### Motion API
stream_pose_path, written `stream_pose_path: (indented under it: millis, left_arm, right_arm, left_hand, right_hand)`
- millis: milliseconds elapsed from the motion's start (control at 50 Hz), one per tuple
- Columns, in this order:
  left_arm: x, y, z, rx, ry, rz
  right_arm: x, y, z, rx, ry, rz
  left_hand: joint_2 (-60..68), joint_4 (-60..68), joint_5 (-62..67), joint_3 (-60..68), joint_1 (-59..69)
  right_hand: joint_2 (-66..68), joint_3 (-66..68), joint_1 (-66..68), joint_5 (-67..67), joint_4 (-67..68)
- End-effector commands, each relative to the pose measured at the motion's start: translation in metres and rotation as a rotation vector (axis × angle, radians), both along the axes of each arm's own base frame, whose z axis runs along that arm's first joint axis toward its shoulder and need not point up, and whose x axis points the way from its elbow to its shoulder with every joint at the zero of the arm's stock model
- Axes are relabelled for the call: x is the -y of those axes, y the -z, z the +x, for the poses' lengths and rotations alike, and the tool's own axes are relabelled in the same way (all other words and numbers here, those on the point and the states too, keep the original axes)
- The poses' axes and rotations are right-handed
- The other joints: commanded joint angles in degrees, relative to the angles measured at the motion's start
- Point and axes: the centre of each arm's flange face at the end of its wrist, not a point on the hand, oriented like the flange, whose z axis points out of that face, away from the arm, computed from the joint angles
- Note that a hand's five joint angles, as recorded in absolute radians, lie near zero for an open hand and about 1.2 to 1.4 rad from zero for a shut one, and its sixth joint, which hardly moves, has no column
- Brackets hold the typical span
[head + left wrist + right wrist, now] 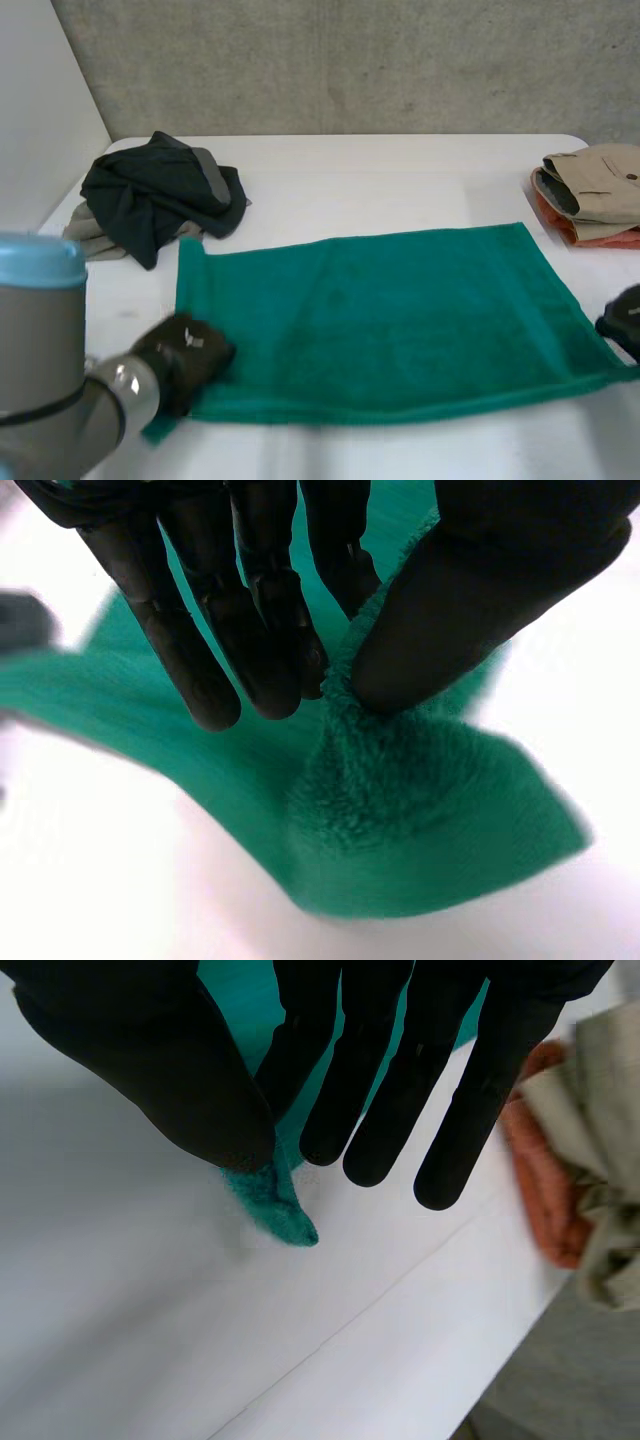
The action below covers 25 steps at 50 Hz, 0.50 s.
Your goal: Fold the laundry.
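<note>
A green towel [380, 320] lies spread flat on the white table [400, 180]. My left hand [185, 358] is at the towel's near left corner. In the left wrist view its thumb [470, 610] and fingers [255, 630] pinch a raised fold of the green towel [400, 800]. My right hand [625, 320] is at the towel's near right corner. In the right wrist view its thumb [170, 1070] and a finger pinch the tip of the green towel [275, 1205], with the other fingers [430, 1070] straight.
A dark crumpled garment [160, 195] lies on a grey one at the back left. Folded beige and orange clothes [595, 195] are stacked at the right edge, also seen beside my right hand as beige and orange clothes [580, 1160]. The table's edge [400, 1360] runs close by.
</note>
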Motion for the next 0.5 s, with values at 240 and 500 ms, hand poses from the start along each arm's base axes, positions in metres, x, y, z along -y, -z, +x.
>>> stream_pose_path:
  millis: [240, 500]
  left_arm:
    - [0.125, 0.021, -0.033, -0.057, -0.156, -0.316]
    - [0.167, 0.024, -0.058, -0.161, -0.154, -0.482]
  right_arm:
    - [0.115, 0.022, 0.064, 0.238, -0.029, -0.468]
    - [0.173, 0.054, 0.098, 0.241, -0.006, -0.576]
  left_hand:
    - [10.99, 10.91, 11.72, 11.37, 13.85]
    - [-59.01, -59.09, -58.28, -58.63, -56.15]
  right_hand:
    - [12.48, 11.6, 15.27, 12.11, 11.18]
    - [-57.52, -58.4, -54.73, -57.89, -58.82]
